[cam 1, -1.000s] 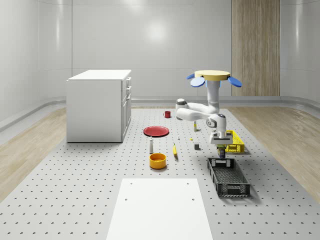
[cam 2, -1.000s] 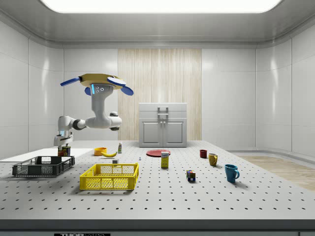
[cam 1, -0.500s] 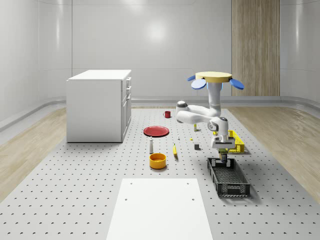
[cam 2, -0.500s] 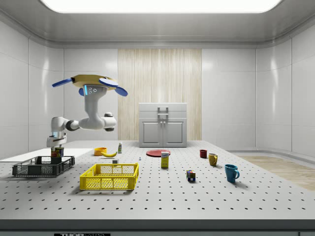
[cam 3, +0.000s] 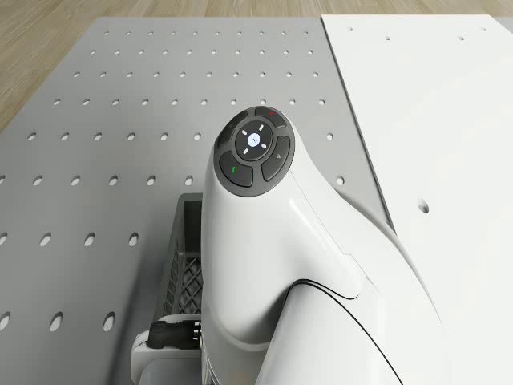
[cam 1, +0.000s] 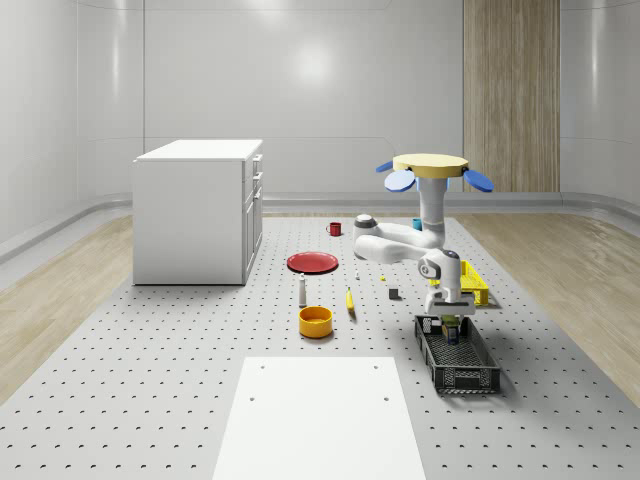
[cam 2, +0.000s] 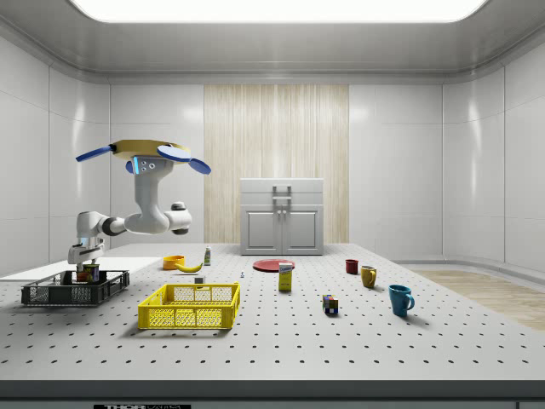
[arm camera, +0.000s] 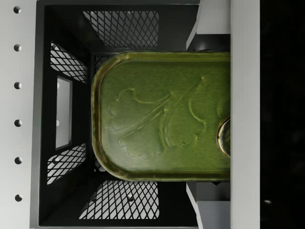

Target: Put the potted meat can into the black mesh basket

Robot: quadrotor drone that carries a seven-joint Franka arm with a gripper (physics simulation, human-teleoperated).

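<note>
The potted meat can (arm camera: 162, 114) shows its green embossed lid in the wrist view, and my gripper (arm camera: 209, 114) is shut on it, with a finger (arm camera: 214, 21) pressing each long side. Beneath it lies the black mesh basket (arm camera: 66, 95), whose mesh walls surround the can. In the whole-scene view the gripper (cam 1: 449, 318) holds the can (cam 1: 450, 330) at the basket's (cam 1: 462, 366) far end, about at rim height. From the side, the can (cam 2: 88, 274) sits low at the basket's (cam 2: 60, 294) rim. The drone (cam 1: 430, 165) hovers above the table, behind the basket.
A yellow basket (cam 1: 470, 283) stands just behind the black one. An orange bowl (cam 1: 315, 321), a banana (cam 1: 350, 300), a red plate (cam 1: 313, 262) and a white cabinet (cam 1: 195, 210) lie towards the whole-scene view's left. A white board (cam 1: 320, 415) covers the near table.
The drone has dropped lower and shifted towards the side view's left. The arm has carried the can down from above the basket's far edge to its rim.
</note>
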